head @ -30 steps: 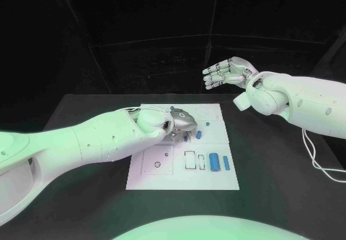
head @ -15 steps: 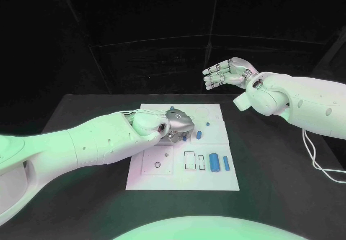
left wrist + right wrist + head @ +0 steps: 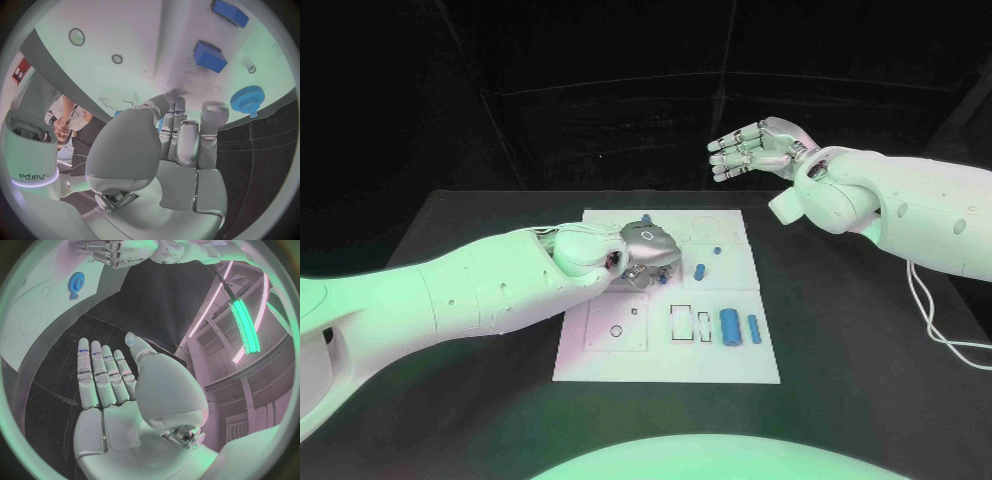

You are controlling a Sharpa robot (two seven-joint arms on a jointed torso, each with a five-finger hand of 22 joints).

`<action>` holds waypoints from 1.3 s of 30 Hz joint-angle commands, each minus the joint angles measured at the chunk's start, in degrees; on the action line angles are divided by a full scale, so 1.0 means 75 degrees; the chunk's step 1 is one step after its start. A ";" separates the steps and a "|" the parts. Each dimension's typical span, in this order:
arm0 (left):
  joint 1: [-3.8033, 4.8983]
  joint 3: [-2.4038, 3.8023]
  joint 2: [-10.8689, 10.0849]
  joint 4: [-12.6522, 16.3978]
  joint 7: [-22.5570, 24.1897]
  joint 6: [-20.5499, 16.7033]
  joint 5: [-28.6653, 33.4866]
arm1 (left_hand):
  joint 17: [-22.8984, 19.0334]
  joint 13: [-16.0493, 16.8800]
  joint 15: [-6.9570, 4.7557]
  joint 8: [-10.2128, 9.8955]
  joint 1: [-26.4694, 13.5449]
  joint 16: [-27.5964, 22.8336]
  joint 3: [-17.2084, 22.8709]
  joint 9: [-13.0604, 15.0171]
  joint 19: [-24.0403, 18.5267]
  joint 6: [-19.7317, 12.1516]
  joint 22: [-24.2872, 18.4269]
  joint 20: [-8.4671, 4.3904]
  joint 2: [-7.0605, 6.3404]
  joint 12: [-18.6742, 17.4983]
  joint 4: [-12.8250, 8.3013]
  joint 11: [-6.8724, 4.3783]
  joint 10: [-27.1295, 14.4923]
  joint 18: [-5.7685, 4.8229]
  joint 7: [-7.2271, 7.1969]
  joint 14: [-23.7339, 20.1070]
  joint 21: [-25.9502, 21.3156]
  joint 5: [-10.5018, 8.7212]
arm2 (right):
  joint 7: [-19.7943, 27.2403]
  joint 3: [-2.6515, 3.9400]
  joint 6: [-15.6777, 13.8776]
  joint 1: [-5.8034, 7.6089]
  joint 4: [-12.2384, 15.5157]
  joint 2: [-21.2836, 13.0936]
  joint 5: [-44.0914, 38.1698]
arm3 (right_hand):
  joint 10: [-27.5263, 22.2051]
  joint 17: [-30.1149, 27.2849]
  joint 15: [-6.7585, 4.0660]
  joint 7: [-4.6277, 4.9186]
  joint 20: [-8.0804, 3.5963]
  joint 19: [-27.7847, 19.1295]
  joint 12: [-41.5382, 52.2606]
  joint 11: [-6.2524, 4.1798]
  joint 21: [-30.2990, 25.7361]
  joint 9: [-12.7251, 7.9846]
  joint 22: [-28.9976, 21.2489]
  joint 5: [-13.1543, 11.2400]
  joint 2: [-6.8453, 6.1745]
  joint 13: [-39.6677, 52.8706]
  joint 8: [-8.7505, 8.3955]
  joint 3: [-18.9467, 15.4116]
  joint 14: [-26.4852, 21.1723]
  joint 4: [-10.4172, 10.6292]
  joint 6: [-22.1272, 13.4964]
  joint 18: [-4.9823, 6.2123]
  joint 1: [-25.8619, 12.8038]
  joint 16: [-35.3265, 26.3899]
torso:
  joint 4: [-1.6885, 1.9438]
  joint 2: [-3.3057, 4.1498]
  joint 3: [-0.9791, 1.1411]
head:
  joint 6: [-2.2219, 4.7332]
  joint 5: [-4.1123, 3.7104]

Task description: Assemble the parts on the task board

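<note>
One hand works: the left hand (image 3: 646, 252), fingers curled down at the task board (image 3: 733, 365) centre, has drawn slightly toward nine o'clock, grasp unclear, blue parts (image 3: 730, 325) at four o'clock, while the right hand (image 3: 759, 146) hovers spread, empty.

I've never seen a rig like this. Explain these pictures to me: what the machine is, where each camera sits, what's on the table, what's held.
It is a robot with two white arms ending in silver hands. One picture looks down from its head; the two round ones come from cameras at each wrist. On the black table lies a white board with small blue parts, one a blue gear. The left hand is down on the board, fingers curled; I cannot tell whether it holds anything. The right hand is raised, open and empty.
</note>
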 commanded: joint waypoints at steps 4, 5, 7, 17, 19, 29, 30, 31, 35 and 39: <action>0.0028 0.0119 -0.0103 0.0101 -0.0183 -0.0215 0.0238 | -0.0031 0.0006 -0.0013 -0.0056 -0.0107 -0.0017 0.0041 -0.0007 0.0072 0.0110 0.0015 -0.0004 -0.0028 -0.0057 0.0019 -0.0005 0.0081 -0.0088 0.0057 0.0038 0.0046 -0.0052 | 0.0073 0.0006 0.0038 0.0015 -0.0003 0.0000 -0.0002 | -0.0019 -0.0009 -0.0037 0.0266 0.0016 0.0061 0.0040 -0.0029 -0.0057 0.0000 0.0000 -0.0055 0.0051 0.0000 0.0035 -0.0037 0.0014 -0.0018 0.0010 0.0094 -0.0028 0.0004 | -0.0003 0.0002 0.0000 | 0.0008 0.0012; 0.0029 0.0161 -0.0119 0.0117 -0.0195 -0.0225 0.0282 | -0.0036 0.0006 -0.0013 -0.0057 -0.0115 -0.0019 0.0040 -0.0006 0.0071 0.0111 0.0014 -0.0004 -0.0032 -0.0060 0.0022 -0.0005 0.0083 -0.0088 0.0058 0.0037 0.0044 -0.0053 | 0.0074 0.0006 0.0038 0.0015 -0.0006 0.0000 -0.0002 | -0.0019 -0.0009 -0.0037 0.0266 0.0016 0.0061 0.0040 -0.0029 -0.0057 0.0000 0.0000 -0.0055 0.0051 0.0000 0.0035 -0.0037 0.0014 -0.0018 0.0010 0.0094 -0.0028 0.0004 | -0.0002 0.0001 0.0001 | 0.0012 0.0014; 0.0029 0.0268 -0.0158 0.0160 -0.0226 -0.0238 0.0396 | -0.0045 0.0006 -0.0013 -0.0058 -0.0122 -0.0023 0.0039 -0.0006 0.0073 0.0113 0.0019 -0.0004 -0.0037 -0.0064 0.0024 -0.0005 0.0085 -0.0089 0.0058 0.0035 0.0049 -0.0054 | 0.0075 0.0006 0.0037 0.0015 -0.0011 -0.0001 -0.0002 | -0.0019 -0.0009 -0.0037 0.0266 0.0016 0.0061 0.0040 -0.0029 -0.0057 0.0000 0.0000 -0.0055 0.0051 0.0000 0.0035 -0.0037 0.0014 -0.0018 0.0010 0.0094 -0.0028 0.0004 | -0.0002 -0.0002 0.0006 | 0.0023 0.0020; 0.0034 0.0905 -0.0504 0.0447 -0.0422 -0.0180 0.1109 | -0.0076 0.0012 -0.0014 -0.0069 -0.0193 -0.0038 0.0021 -0.0001 0.0097 0.0131 0.0066 -0.0006 -0.0068 -0.0097 0.0059 -0.0005 0.0109 -0.0099 0.0058 0.0030 0.0093 -0.0063 | 0.0080 0.0006 0.0031 0.0014 -0.0018 -0.0020 -0.0002 | -0.0020 -0.0009 -0.0036 0.0266 0.0016 0.0063 0.0041 -0.0029 -0.0062 0.0000 -0.0001 -0.0074 0.0054 0.0000 0.0034 -0.0040 0.0013 -0.0017 0.0012 0.0094 -0.0036 0.0003 | 0.0006 -0.0005 0.0008 | 0.0085 0.0034; 0.0035 0.1001 -0.0601 0.0496 -0.0463 -0.0127 0.1358 | -0.0089 0.0012 -0.0014 -0.0072 -0.0209 -0.0044 0.0015 0.0000 0.0094 0.0133 0.0060 -0.0006 -0.0074 -0.0105 0.0068 -0.0005 0.0112 -0.0097 0.0057 0.0028 0.0086 -0.0065 | 0.0081 0.0006 0.0031 0.0014 -0.0020 -0.0027 -0.0002 | -0.0020 -0.0009 -0.0036 0.0266 0.0016 0.0063 0.0041 -0.0029 -0.0062 0.0000 -0.0001 -0.0074 0.0054 0.0000 0.0034 -0.0040 0.0013 -0.0017 0.0012 0.0094 -0.0036 0.0003 | 0.0012 -0.0002 0.0006 | 0.0101 0.0036; 0.0031 0.1149 -0.1237 0.0659 -0.0616 0.0139 0.2809 | -0.0091 0.0014 -0.0015 -0.0084 -0.0256 -0.0046 -0.0007 0.0001 0.0093 0.0134 0.0058 -0.0007 -0.0088 -0.0131 0.0096 -0.0005 0.0119 -0.0096 0.0055 0.0030 0.0078 -0.0081 | 0.0083 0.0005 0.0028 0.0014 -0.0037 -0.0070 -0.0002 | -0.0020 -0.0009 -0.0036 0.0266 0.0016 0.0063 0.0041 -0.0029 -0.0062 0.0000 -0.0001 -0.0074 0.0054 0.0000 0.0034 -0.0040 0.0013 -0.0017 0.0012 0.0094 -0.0036 0.0003 | 0.0011 0.0000 -0.0003 | 0.0124 0.0050; 0.0029 0.1152 -0.1305 0.0663 -0.0623 0.0140 0.2918 | -0.0091 0.0014 -0.0015 -0.0085 -0.0257 -0.0046 -0.0007 0.0001 0.0092 0.0134 0.0058 -0.0007 -0.0089 -0.0132 0.0096 -0.0005 0.0119 -0.0096 0.0055 0.0030 0.0078 -0.0082 | 0.0083 0.0005 0.0028 0.0014 -0.0042 -0.0073 -0.0002 | -0.0020 -0.0009 -0.0036 0.0266 0.0016 0.0063 0.0041 -0.0029 -0.0062 0.0000 -0.0001 -0.0074 0.0054 0.0000 0.0034 -0.0040 0.0013 -0.0017 0.0012 0.0094 -0.0036 0.0003 | 0.0015 -0.0003 -0.0006 | 0.0127 0.0050; 0.0026 0.1154 -0.1370 0.0664 -0.0627 0.0135 0.3003 | -0.0091 0.0014 -0.0015 -0.0085 -0.0257 -0.0046 -0.0007 0.0001 0.0092 0.0134 0.0058 -0.0007 -0.0089 -0.0132 0.0096 -0.0005 0.0119 -0.0096 0.0055 0.0030 0.0078 -0.0082 | 0.0083 0.0005 0.0029 0.0014 -0.0046 -0.0075 -0.0002 | -0.0020 -0.0009 -0.0036 0.0266 0.0016 0.0063 0.0041 -0.0029 -0.0062 0.0000 -0.0001 -0.0074 0.0054 0.0000 0.0034 -0.0040 0.0013 -0.0017 0.0012 0.0094 -0.0036 0.0003 | 0.0006 -0.0002 -0.0005 | 0.0127 0.0059; 0.0001 0.1158 -0.1589 0.0671 -0.0622 0.0090 0.3313 | -0.0092 0.0015 -0.0015 -0.0088 -0.0265 -0.0047 -0.0013 0.0001 0.0092 0.0133 0.0058 -0.0007 -0.0093 -0.0137 0.0100 -0.0005 0.0120 -0.0095 0.0055 0.0030 0.0076 -0.0086 | 0.0084 0.0005 0.0031 0.0014 -0.0061 -0.0077 -0.0002 | -0.0020 -0.0009 -0.0036 0.0266 0.0016 0.0063 0.0041 -0.0029 -0.0062 0.0000 -0.0001 -0.0074 0.0054 0.0000 0.0034 -0.0040 0.0013 -0.0017 0.0012 0.0094 -0.0036 0.0003 | 0.0006 -0.0002 -0.0002 | 0.0124 0.0099; -0.0053 0.1158 -0.1743 0.0644 -0.0590 0.0050 0.3748 | -0.0083 0.0015 -0.0015 -0.0089 -0.0268 -0.0043 -0.0016 0.0001 0.0092 0.0132 0.0059 -0.0008 -0.0097 -0.0140 0.0101 -0.0006 0.0120 -0.0095 0.0055 0.0032 0.0077 -0.0088 | 0.0085 0.0005 0.0034 0.0014 -0.0073 -0.0077 -0.0002 | -0.0020 -0.0009 -0.0036 0.0266 0.0016 0.0063 0.0041 -0.0029 -0.0062 0.0000 -0.0001 -0.0074 0.0054 0.0000 0.0034 -0.0040 0.0013 -0.0017 0.0012 0.0094 -0.0036 0.0003 | 0.0008 -0.0002 0.0001 | 0.0132 0.0144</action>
